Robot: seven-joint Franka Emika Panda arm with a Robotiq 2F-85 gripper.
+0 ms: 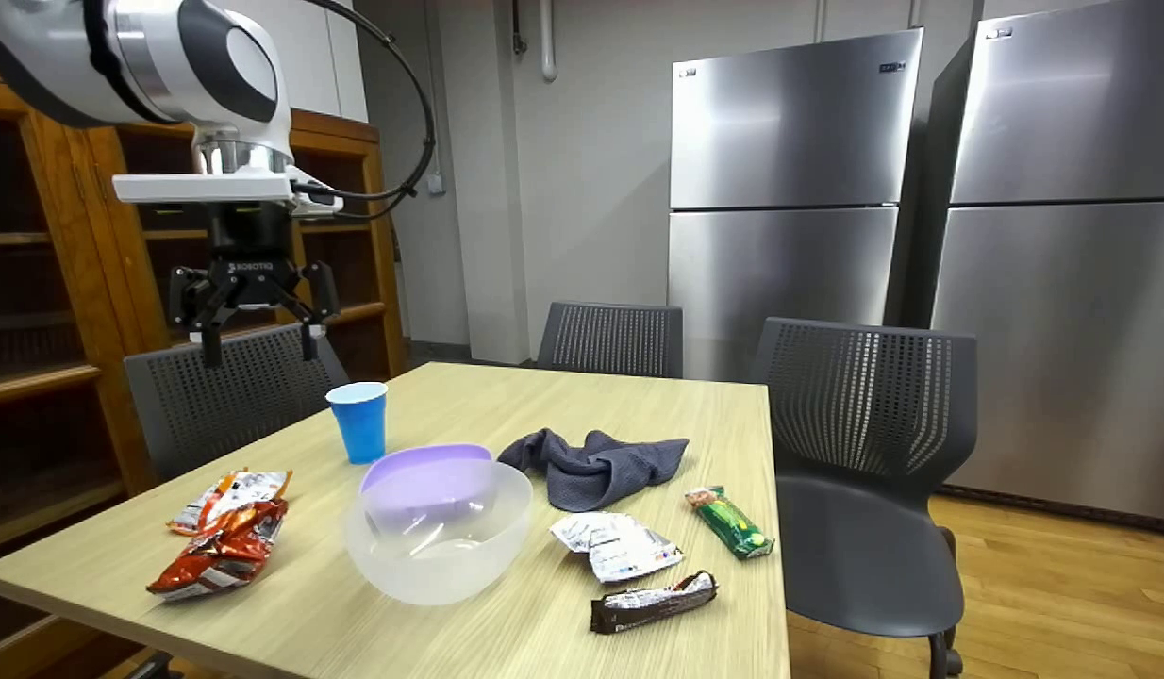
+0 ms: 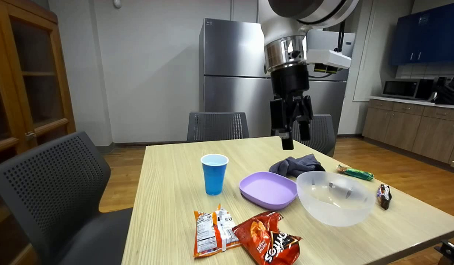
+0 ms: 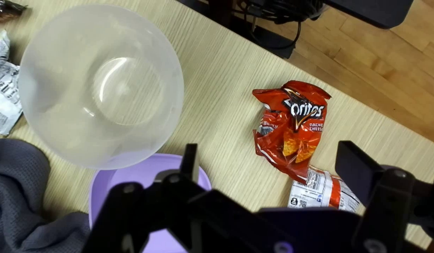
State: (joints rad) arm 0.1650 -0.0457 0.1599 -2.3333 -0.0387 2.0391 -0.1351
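The hand (image 1: 260, 347) hangs high above the table (image 2: 168, 165), its two fingers spread wide apart with nothing between them. In the wrist view, the red Doritos bag (image 3: 291, 130) shows below the hand, in the gap between the fingers, so it seems the easiest thing to reach. One corner of it lies over a white and orange snack bag (image 3: 319, 189), which is partly hidden behind one finger.

A good reach would go slowly and straight down, with the Doritos bag in the middle of the gap. The bag looks crumpled, so it would probably squash and slide. A gentle pinch on its thick middle should work better than a grab at a thin corner. The other bag is best left outside the fingers, or both might lift together. Below the other finger sits the purple plate (image 2: 269, 189), just beside the cloudy bowl (image 2: 335, 202), and neither should get bumped.
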